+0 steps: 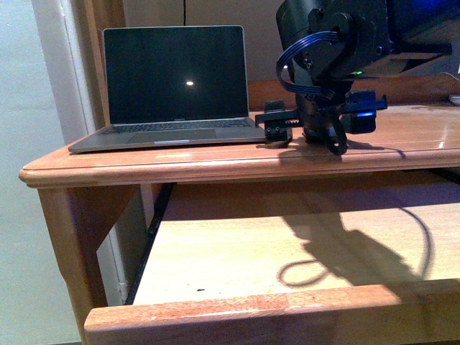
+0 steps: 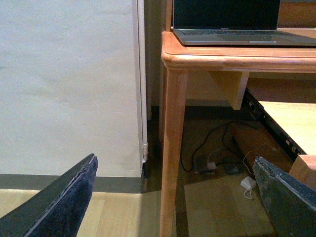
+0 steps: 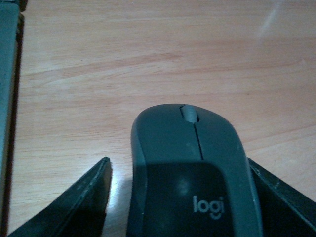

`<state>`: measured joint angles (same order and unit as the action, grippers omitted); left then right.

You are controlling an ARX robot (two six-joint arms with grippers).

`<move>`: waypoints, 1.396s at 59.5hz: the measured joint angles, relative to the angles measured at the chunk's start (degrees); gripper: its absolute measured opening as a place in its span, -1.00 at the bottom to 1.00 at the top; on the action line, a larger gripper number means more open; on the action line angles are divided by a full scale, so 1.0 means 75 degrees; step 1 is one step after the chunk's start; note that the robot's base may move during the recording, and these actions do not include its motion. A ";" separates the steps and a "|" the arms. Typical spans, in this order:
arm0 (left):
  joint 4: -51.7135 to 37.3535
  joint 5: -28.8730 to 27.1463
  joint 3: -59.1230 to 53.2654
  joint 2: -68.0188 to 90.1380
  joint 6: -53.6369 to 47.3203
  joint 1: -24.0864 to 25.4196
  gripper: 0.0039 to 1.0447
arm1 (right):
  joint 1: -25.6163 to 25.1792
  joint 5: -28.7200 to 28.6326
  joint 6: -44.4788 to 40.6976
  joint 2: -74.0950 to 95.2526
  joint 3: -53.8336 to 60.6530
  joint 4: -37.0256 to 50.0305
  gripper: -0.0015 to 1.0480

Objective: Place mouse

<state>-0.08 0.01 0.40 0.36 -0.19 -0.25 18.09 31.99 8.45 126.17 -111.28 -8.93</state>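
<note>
The left gripper (image 2: 174, 159) hangs off the left side of the desk, pointed at the floor by the pale wall (image 2: 69, 84) and the desk leg (image 2: 173, 148). Its two dark fingers (image 2: 64, 197) are spread wide with nothing between them. Past the leg, cables (image 2: 212, 148) and a small white plug (image 2: 247, 183) lie on the floor. On the left part of the wooden surface (image 1: 215, 162) an open laptop (image 1: 172, 79) stands with a dark screen. Below the surface a pull-out wooden shelf (image 1: 237, 244) is drawn toward the near side, and the arm's shadow falls across it. To the right of the laptop the right arm (image 1: 323, 50) reaches down from above, its wrist bent so the right gripper (image 3: 178, 162) sits low on the surface. The mouse (image 3: 187, 143), dark grey with a "logi" mark, lies flat on the surface near the laptop's right edge, its scroll wheel turned away from the wrist. It lies between the gripper's fingers: one finger (image 3: 84, 202) stands clear of it with bare wood showing in the gap, while the other (image 3: 281, 202) lies right against its side, so the gripper is parted around the mouse rather than clamped on it.
</note>
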 joint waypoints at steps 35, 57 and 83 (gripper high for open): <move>0.0000 0.0000 0.0000 0.0000 0.0000 0.0000 0.86 | -0.2495 -0.5458 -0.1128 -0.8195 0.9413 0.2646 0.86; 0.0000 0.0000 0.0000 0.0000 -0.0003 0.0000 0.86 | -0.3456 -0.6752 -0.2532 -1.0349 1.2866 0.2072 0.86; 0.0000 0.0000 0.0000 0.0000 0.0000 0.0000 0.86 | -0.1043 -0.4403 -0.1722 -0.6945 1.1858 0.4969 0.86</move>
<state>-0.08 0.01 0.40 0.36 -0.19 -0.25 10.26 -1.04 -4.47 74.08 -22.35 28.34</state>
